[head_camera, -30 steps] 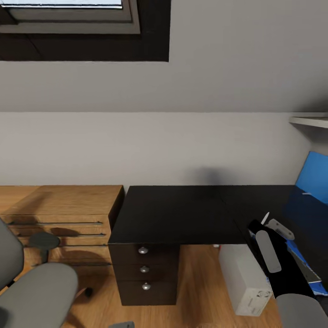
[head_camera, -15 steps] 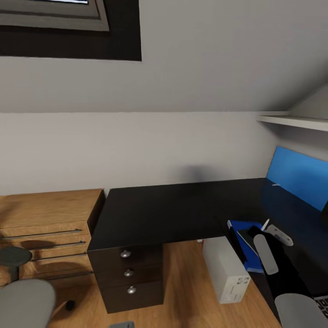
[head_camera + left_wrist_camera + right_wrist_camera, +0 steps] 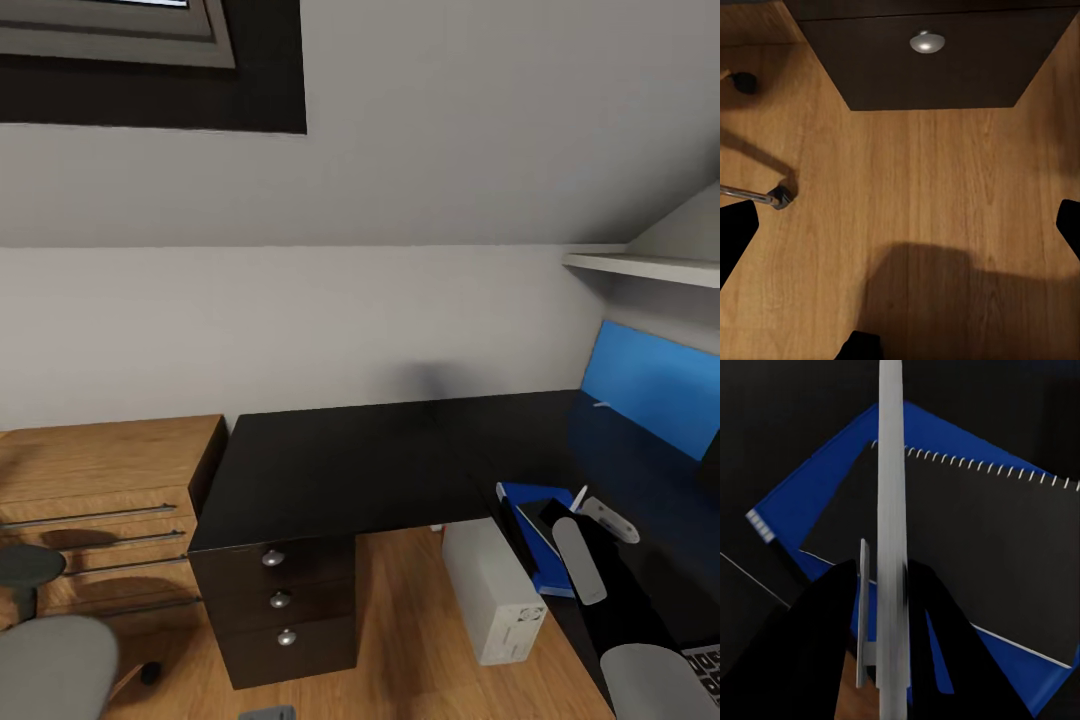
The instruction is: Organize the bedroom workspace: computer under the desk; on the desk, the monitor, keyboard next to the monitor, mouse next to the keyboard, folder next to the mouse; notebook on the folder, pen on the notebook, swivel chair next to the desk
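The bright blue folder (image 3: pixel 522 495) lies on the right wing of the black desk (image 3: pixel 350 465). On the folder rests the spiral-bound notebook (image 3: pixel 982 540), which looks dark grey here. My right gripper (image 3: pixel 566 512) hovers just above them, shut on the thin white pen (image 3: pixel 891 510). The white computer (image 3: pixel 495 595) stands on the floor under the desk. A corner of the keyboard (image 3: pixel 706 664) shows at the lower right. The grey swivel chair (image 3: pixel 50 665) is at the lower left, away from the desk. My left gripper (image 3: pixel 900 225) is open over the wood floor. A dark edge of the monitor shows at the right; the mouse is out of view.
A three-drawer black unit (image 3: pixel 280 600) holds up the desk's left end, with a low wooden chest of drawers beside it. A long blue wall panel (image 3: pixel 650 385) and a white shelf (image 3: pixel 640 265) sit at the right. A chair castor (image 3: pixel 780 197) is near my left gripper.
The head view has swung right, bringing in more of the desk's right wing and the folder. My right gripper still holds the pen over the notebook, hardly shifted.
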{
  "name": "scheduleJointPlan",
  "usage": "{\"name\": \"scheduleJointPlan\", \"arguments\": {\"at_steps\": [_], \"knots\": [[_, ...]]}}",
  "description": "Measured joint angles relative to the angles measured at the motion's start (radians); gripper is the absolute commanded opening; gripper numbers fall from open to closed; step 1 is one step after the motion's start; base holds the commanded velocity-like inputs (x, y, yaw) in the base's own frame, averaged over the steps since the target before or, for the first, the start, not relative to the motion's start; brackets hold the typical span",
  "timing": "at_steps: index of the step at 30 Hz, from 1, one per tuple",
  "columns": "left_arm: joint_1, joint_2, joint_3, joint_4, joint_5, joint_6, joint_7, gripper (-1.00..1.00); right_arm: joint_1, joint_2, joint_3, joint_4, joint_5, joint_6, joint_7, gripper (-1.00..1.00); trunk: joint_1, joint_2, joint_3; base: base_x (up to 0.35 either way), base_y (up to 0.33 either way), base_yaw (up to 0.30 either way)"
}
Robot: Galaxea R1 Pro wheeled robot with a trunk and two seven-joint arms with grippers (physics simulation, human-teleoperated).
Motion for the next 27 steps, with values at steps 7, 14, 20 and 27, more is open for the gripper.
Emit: {"name": "scheduleJointPlan", "arguments": {"at_steps": [7,14,20,27], "knots": [[0.0,-0.001,-0.001,0.0,0.0,0.0,0.0,1.0,0.0,0.0,0.0,0.0,0.022,-0.001,0.0,-1.0,0.0,0.0,0.0,0.0,0.0,0.0],[0.0,-0.001,-0.002,0.0,0.0,0.0,-0.001,1.0,-0.001,-0.001,0.0,0.032,0.027,-0.002,0.0,-1.0,0.0,0.0,0.0,0.023,0.0,0.0],[0.0,-0.002,-0.003,0.0,0.001,0.0,-0.001,1.0,-0.03,-0.006,0.0,0.115,0.071,-0.037,0.0,-1.0,-0.001,0.0,0.0,0.243,0.0,0.0],[0.0,-0.003,-0.003,0.0,0.001,0.0,-0.002,1.0,-0.062,-0.007,0.0,0.188,0.132,-0.079,0.001,-1.0,0.0,0.0,0.0,0.202,0.0,0.0]]}}
